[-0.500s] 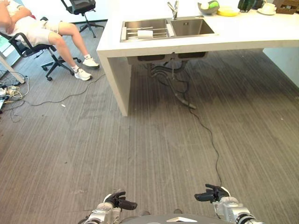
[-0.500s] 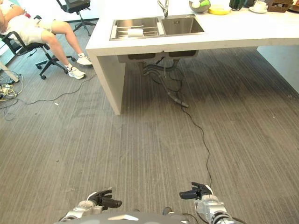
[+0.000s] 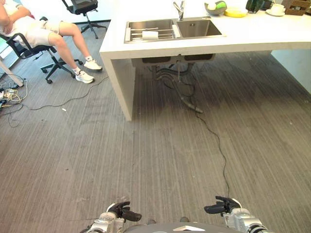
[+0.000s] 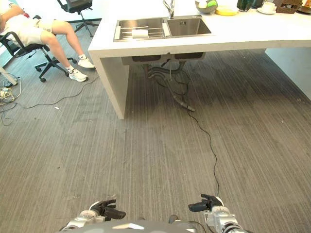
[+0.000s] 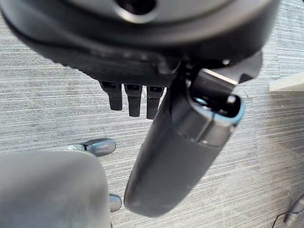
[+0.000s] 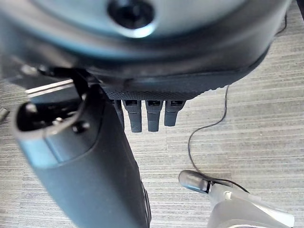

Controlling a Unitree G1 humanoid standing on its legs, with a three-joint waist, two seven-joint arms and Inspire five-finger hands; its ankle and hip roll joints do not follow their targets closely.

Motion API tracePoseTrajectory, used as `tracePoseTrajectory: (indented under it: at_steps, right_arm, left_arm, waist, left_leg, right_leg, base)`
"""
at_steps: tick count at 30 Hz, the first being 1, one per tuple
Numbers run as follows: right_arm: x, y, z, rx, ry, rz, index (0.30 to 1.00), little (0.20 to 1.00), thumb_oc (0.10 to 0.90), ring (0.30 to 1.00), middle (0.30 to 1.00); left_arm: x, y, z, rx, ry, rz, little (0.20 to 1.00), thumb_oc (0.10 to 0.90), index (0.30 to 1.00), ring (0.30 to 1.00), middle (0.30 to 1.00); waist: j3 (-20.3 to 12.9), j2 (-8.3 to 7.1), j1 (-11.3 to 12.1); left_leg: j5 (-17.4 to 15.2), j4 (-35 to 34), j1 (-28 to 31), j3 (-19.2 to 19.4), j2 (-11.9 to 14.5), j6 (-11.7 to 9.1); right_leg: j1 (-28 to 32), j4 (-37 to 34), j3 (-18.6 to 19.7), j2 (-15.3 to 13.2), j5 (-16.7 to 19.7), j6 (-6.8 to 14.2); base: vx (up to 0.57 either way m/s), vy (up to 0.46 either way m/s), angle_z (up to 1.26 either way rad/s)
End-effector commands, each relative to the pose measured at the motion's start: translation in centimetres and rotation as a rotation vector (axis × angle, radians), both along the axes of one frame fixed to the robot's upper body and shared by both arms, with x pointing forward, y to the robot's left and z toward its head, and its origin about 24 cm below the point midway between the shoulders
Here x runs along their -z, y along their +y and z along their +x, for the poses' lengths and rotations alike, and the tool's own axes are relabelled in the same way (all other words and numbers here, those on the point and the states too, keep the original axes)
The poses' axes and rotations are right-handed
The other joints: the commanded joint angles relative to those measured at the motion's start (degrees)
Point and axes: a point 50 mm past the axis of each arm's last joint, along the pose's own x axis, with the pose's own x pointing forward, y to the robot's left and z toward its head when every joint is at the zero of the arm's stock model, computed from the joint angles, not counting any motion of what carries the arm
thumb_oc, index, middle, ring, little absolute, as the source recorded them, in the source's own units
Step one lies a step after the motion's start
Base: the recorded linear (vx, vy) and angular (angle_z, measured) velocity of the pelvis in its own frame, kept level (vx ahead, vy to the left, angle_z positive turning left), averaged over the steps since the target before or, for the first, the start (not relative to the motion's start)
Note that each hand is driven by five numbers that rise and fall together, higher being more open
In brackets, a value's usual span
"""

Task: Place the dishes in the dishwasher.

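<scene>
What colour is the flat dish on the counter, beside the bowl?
The dish is yellow, clearest in the left eye view.

The two eye views look down from the robot's head, side by side, and share the grey floor [image 3: 160, 160], the white worktop [image 3: 252, 36] with its sink [image 4: 141, 28] far ahead, and a seated person [image 3: 39, 31] at far left. Each wrist view looks from very close along its own hand, left hand [image 5: 180, 142] and right hand [image 6: 85, 161], down at that floor.
</scene>
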Motion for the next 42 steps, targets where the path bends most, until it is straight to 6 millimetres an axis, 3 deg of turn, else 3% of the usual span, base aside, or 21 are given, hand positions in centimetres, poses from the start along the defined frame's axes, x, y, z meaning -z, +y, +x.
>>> tracePoseTrajectory:
  at_steps: [1,16,29,39,42]
  right_arm:
    - [-0.4,0.1,1.6,-0.018,-0.038,-0.013,0.9,0.9,0.8,0.9,0.9]
    - [0.4,0.6,-0.1,-0.015,0.029,-0.007,0.9,0.9,0.8,0.9,0.9]
    - [-0.1,0.6,1.3,-0.004,-0.014,-0.007,0.9,0.9,0.8,0.9,0.9]
    - [-0.3,0.9,2.1,-0.04,-0.022,-0.012,0.9,0.9,0.8,0.9,0.9]
    - [-0.6,1.1,3.0,-0.056,-0.044,-0.009,0.9,0.9,0.8,0.9,0.9]
  left_arm:
    - [-0.3,0.2,1.5,0.017,-0.007,0.02,0.9,0.8,0.9,0.9,0.9]
    - [0.3,-0.3,0.0,0.092,0.06,0.057,0.9,0.8,0.9,0.9,0.9]
    - [-0.1,-0.2,1.3,0.037,0.01,0.039,0.9,0.8,0.9,0.9,0.9]
    - [-0.7,0.4,2.7,0.08,-0.028,0.079,0.9,0.8,0.9,0.9,0.9]
    - [-1.1,0.7,3.6,0.078,-0.056,0.088,0.9,0.8,0.9,0.9,0.9]
  waist:
    - [-1.57,-2.74,0.44]
    - [-1.67,-2.76,0.41]
    - [0.36,-2.57,0.42]
    - [0.9,-3.44,0.68]
    - [1.38,-3.45,0.98]
  left_leg:
    - [-2.15,0.0,-1.66,1.58,0.43,-3.08]
    - [-2.15,0.0,-1.78,1.24,0.34,-3.16]
    - [-1.57,0.0,-4.67,1.0,-0.46,-2.54]
    - [-2.2,0.0,-5.28,1.4,-1.14,-1.55]
    - [-2.63,0.0,-5.24,2.14,-1.25,-0.6]
  right_leg:
    - [-0.61,0.71,-0.03,-5.23,-1.47,7.43]
    - [-0.69,0.71,-0.25,-5.21,-1.54,7.46]
    - [-3.17,0.71,0.15,-5.76,-0.48,7.74]
    - [-4.31,0.95,0.66,-6.28,0.82,8.42]
    - [-7.43,7.15,1.06,-7.07,-0.16,8.97]
  base:
    - [0.0,0.0,0.0]
    - [0.0,0.0,0.0]
    - [0.0,0.017,0.0]
    - [0.01,0.038,-0.01]
    - [0.0,0.114,-0.14]
